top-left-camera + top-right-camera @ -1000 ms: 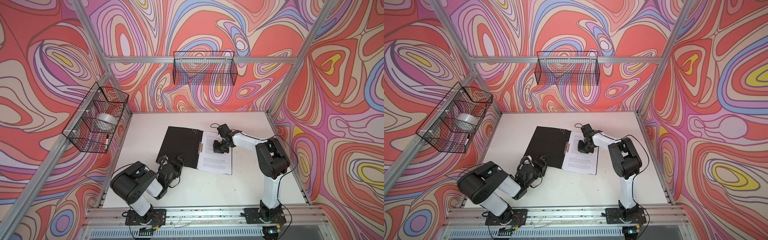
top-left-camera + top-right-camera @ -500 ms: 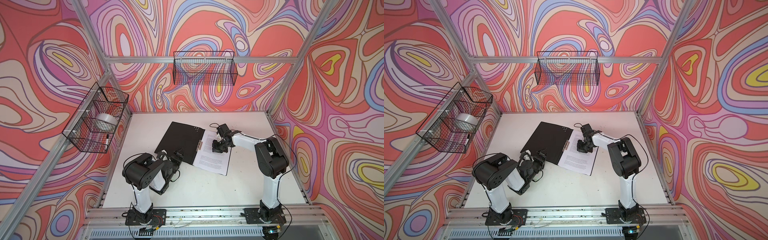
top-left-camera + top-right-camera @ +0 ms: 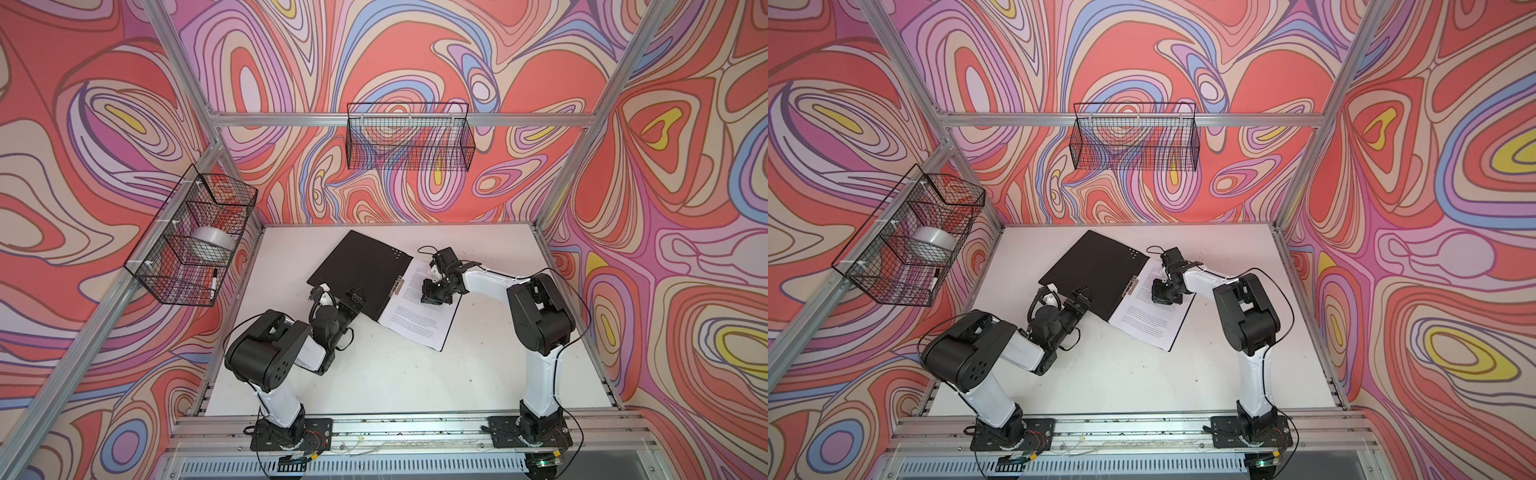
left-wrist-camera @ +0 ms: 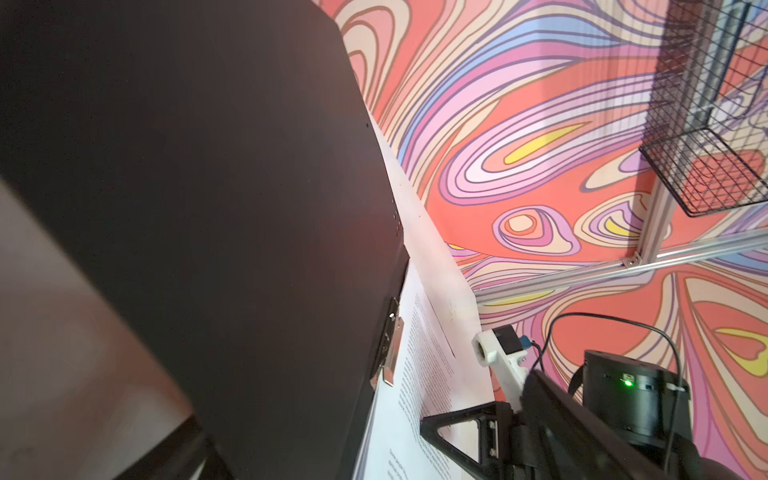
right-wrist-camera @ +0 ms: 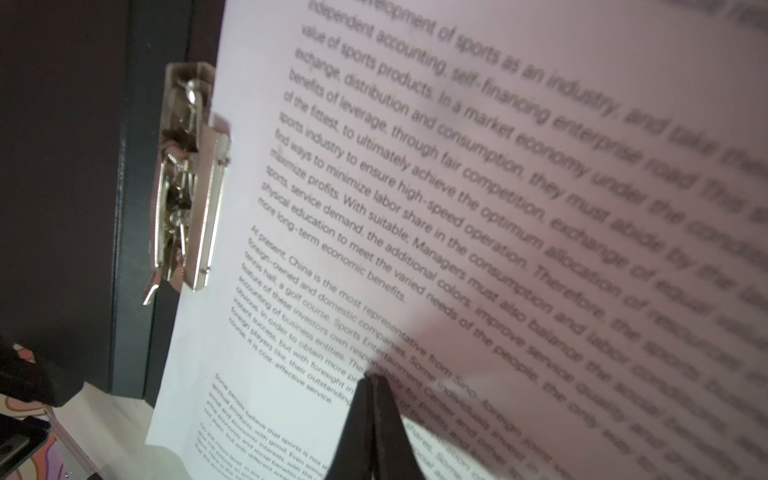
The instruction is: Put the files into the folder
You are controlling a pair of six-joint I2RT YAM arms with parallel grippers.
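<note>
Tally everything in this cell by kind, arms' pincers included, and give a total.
folder: 1
files: 1 stack, sheets not countable
wire basket: 2, back basket, side basket
grey roll: 1
marker: 1
pincer: 2, left pincer, right pincer
Total: 8

I'm seeing my left arm [image 3: 266, 353] crouching folded at lower left in both top views, left gripper [image 3: 356, 300] jaws standing wide apart. My right arm [image 3: 536, 311] is stretching toward centre, right gripper [image 3: 431, 296] pointing down, jaws pressed together.
</note>
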